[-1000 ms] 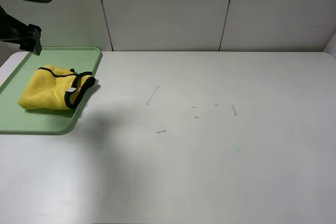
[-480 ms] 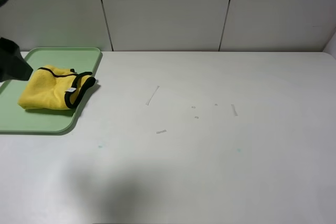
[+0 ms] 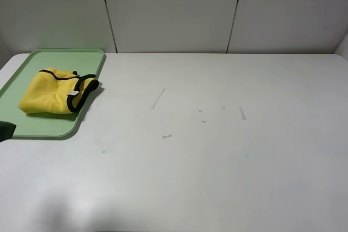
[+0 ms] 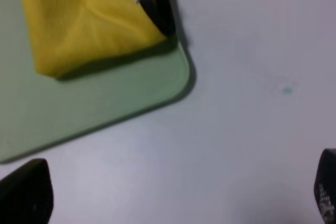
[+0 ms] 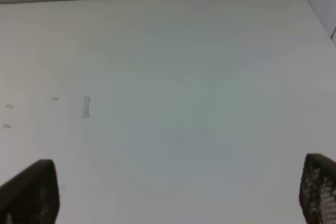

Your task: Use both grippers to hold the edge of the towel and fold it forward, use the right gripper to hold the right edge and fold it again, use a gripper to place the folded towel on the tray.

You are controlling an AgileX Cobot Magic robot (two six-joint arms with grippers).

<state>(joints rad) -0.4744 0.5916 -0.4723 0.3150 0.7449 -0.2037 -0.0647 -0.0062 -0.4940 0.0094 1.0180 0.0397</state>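
Our left arm has pulled back off the tray (image 3: 32, 129), leaving the towel (image 3: 54, 93) folded there. Both pairs of fingers stand wide, holding nothing. We should retreat clear, not snagging cloth.

Left hand (image 4: 173, 203) and right hand (image 5: 178, 192), jaws wide apart, empty.

I see a white table (image 3: 228, 156) with a matte top, lightly scuffed. A few short strips of clear tape (image 3: 157, 99) are stuck near the middle, plus one more at (image 5: 85, 107) in the right wrist view. Tiny teal speck (image 4: 286, 90) on the surface. Behind the table, a pale panelled wall (image 3: 174, 9) with two dark vertical seams.
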